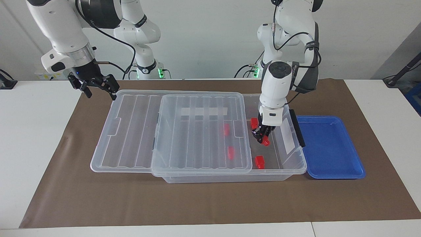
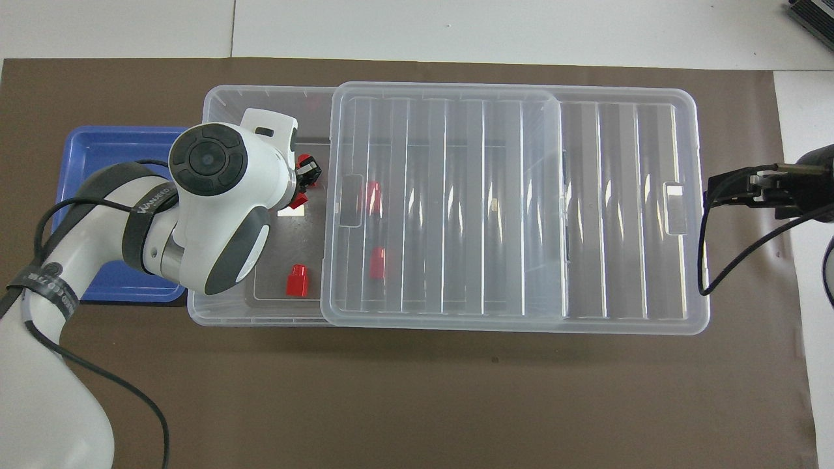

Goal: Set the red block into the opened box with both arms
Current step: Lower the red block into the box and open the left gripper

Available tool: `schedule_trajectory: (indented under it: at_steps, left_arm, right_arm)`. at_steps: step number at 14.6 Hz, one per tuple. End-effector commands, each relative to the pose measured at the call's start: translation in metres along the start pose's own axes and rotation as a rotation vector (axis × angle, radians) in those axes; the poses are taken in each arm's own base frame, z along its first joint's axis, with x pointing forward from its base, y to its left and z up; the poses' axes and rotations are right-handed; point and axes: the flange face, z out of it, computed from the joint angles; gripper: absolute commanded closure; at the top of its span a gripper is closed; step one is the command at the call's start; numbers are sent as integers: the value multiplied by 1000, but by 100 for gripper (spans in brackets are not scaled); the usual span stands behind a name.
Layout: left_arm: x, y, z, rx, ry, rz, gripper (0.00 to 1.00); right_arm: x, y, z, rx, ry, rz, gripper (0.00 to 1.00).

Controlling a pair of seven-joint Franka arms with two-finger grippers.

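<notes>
The clear box (image 1: 297, 164) (image 2: 221, 104) stands open at the left arm's end, its ribbed lid (image 1: 197, 131) (image 2: 456, 195) slid toward the right arm's end. My left gripper (image 1: 262, 135) (image 2: 306, 179) is down inside the open part, shut on a red block (image 1: 265, 141) (image 2: 296, 200). Whether that block touches the floor I cannot tell. Two red blocks (image 1: 260, 162) (image 2: 298, 281) lie uncovered in the box, one (image 1: 254, 122) beside the gripper. Two more (image 1: 226, 129) (image 1: 231, 152) show through the lid. My right gripper (image 1: 100, 92) (image 2: 711, 189) hangs open over the lid's end.
A shallow blue tray (image 1: 329, 148) (image 2: 98, 150) lies against the box at the left arm's end. A brown mat (image 1: 210, 200) covers the table under everything. In the overhead view the left arm's wrist hides part of the box opening.
</notes>
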Motion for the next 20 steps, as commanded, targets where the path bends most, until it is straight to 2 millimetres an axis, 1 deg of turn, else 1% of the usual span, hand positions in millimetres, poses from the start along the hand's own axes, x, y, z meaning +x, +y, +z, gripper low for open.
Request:
schedule_trajectory:
  at_steps: [1,3,5,8,10,11,12,13,14,15,16,18,20]
  left_arm:
    - [-4,-5,25,19,2,100,100]
    - [-13,-3,47,2,3,116,100]
    - [-15,-11,62,-6,7,150,100]
    - [-8,-20,77,6,2,197,100]
    - [-11,-24,84,3,3,204,100]
    - [-12,-25,86,1,5,206,95]
    - [-11,-26,86,1,5,205,80]
    - [-10,-26,86,0,6,202,48]
    - [-10,-26,86,1,7,203,32]
    - [-9,-26,85,-3,11,202,23]
    - [-8,-26,85,-6,12,199,0]
    - [-5,-25,82,-13,17,179,0]
    - [3,-29,81,-18,12,78,0]
  right_arm:
    - [-7,2,-3,17,-18,20,0]
    - [-7,4,-2,15,-21,7,0]
    - [-7,4,-1,14,-25,6,0]
    - [-8,3,-1,14,-27,4,0]
    - [-8,3,-1,13,-30,2,0]
    - [-8,3,-1,12,-30,2,0]
    - [-8,3,-1,12,-30,2,0]
    - [-8,3,-1,12,-30,1,0]
    - [-8,2,-1,12,-30,-1,0]
    - [-8,2,-1,12,-30,-1,0]
    - [-8,2,-1,12,-30,-1,0]
    - [-8,2,-1,12,-30,-1,0]
    - [-9,2,-2,14,-28,-1,0]
